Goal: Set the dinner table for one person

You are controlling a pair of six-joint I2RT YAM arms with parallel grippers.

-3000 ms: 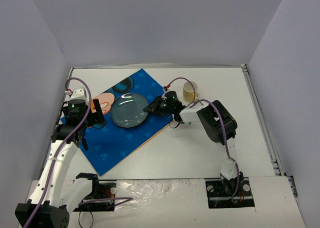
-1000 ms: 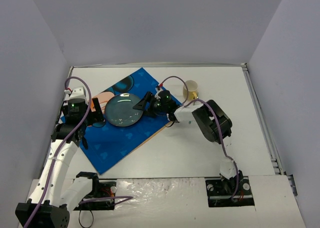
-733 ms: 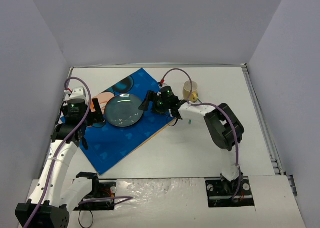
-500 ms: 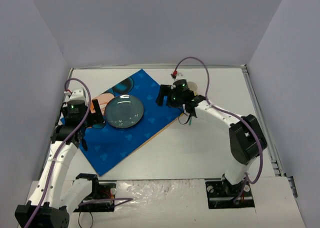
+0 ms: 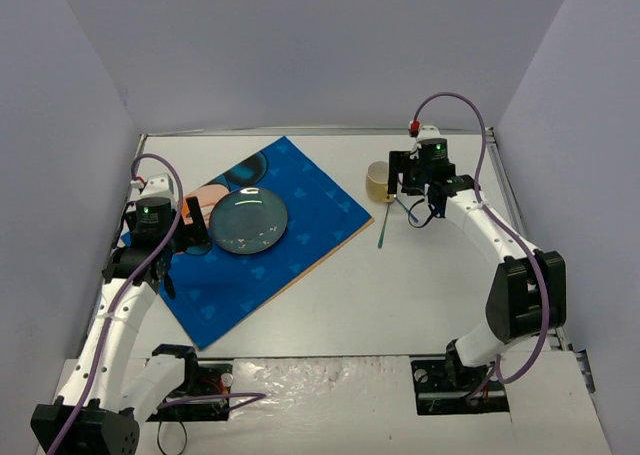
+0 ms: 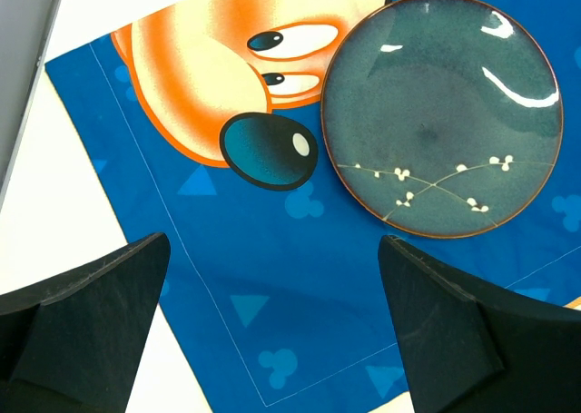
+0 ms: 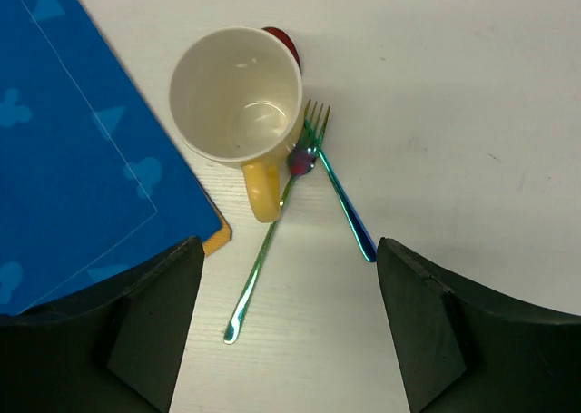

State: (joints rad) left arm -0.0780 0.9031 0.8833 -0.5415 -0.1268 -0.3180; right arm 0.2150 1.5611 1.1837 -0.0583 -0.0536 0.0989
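So the big flat white dinner table with the thin metal rim [image 5: 420,285] takes up the whole floor of the shot, with both arms mounted at its near edge. A blue rectangular cartoon-print placemat [image 5: 250,265] sits on the left half, turned diagonally so one corner points at the far edge. On the far part of the mat there's a round dark teal ceramic plate with a little white blossom branch on it [image 5: 248,221]. The left gripper [image 6: 272,250] hangs over the mat just left of the plate, jaws spread wide with nothing in them. Over by the mat's right corner, on bare table toward the far edge, stands an upright cream mug with a yellow handle [image 7: 238,91], empty inside. Right beside that handle an iridescent metal fork [image 7: 338,191] and spoon [image 7: 263,250] lie crossed near their heads. The right gripper [image 7: 289,250] hovers above them, jaws well apart, gripping nothing.
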